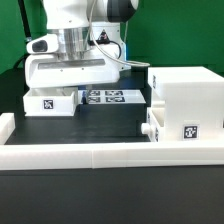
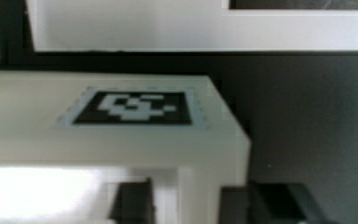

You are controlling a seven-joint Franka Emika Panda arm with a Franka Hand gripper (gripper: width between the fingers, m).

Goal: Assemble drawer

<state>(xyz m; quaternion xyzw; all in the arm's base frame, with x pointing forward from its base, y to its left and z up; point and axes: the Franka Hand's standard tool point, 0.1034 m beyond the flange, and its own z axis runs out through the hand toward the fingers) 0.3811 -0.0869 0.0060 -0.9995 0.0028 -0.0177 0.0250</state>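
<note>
Claw (image 1: 62, 92) low over small white tray (image 1: 50, 102) on exterior view's left side of bench (image 1: 110, 125). Cannot tell if claw grips tray or stands apart. Tall box (image 1: 188, 105) on exterior view's right, second tray (image 1: 152, 130) pushed into it. Marker board (image 1: 112, 97) lies between tray and box. Low white wall (image 1: 100, 152) runs along front.

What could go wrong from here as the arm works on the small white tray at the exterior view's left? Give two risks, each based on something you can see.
1. The gripper sits low over the small tray; whether it grips cannot be told, so the tray might slip or tilt when lifted.
2. The casing already has a knobbed tray protruding, and the marker board lies between; a carried tray could knock that knob or scrape the board.
</note>
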